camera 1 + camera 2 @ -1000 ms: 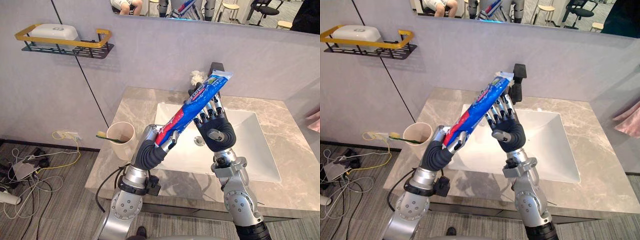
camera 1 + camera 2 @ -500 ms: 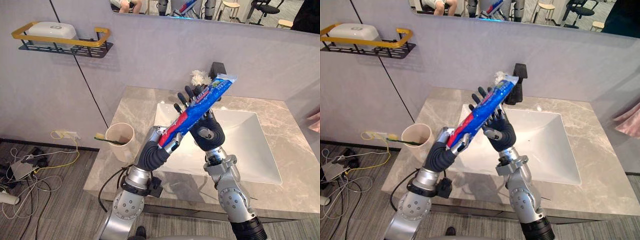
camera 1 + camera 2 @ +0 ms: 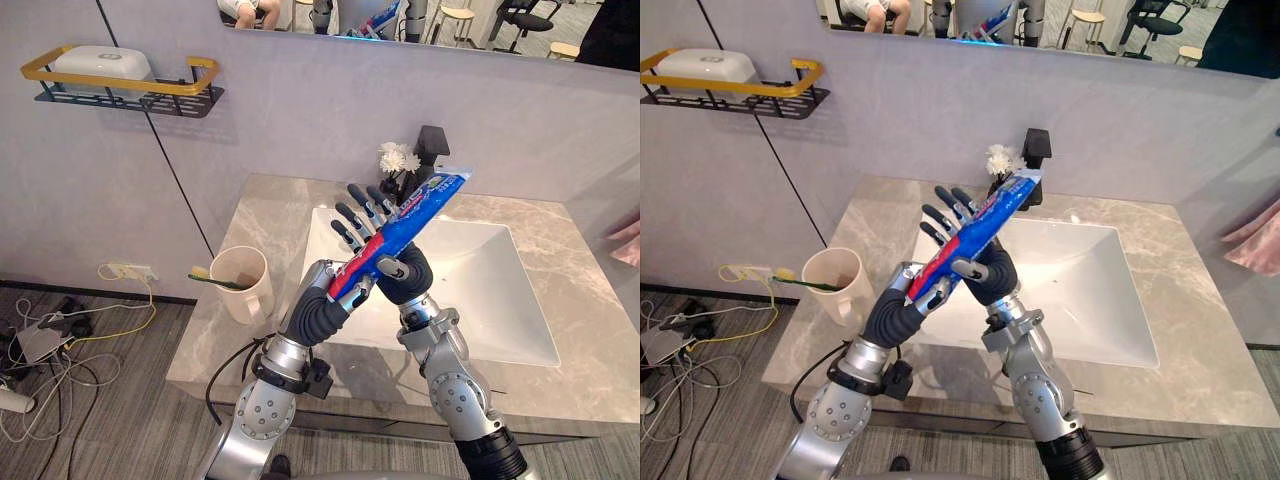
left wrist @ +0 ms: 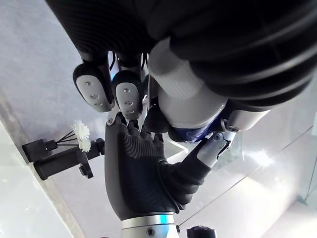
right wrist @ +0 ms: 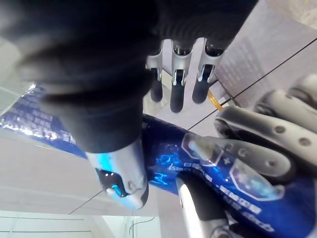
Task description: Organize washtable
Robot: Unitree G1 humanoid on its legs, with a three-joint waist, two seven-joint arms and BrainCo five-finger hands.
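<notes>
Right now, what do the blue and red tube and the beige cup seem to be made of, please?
Blue and red tube: likely soft glossy plastic, given its sheen and flat crimped end. Beige cup: matte; plastic or ceramic, unclear.

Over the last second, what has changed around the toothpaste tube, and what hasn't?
The right hand slid down behind the tube towards the left hand, and its thumb now crosses the tube. The left hand still grips the lower end; cup and toothbrush unmoved.
</notes>
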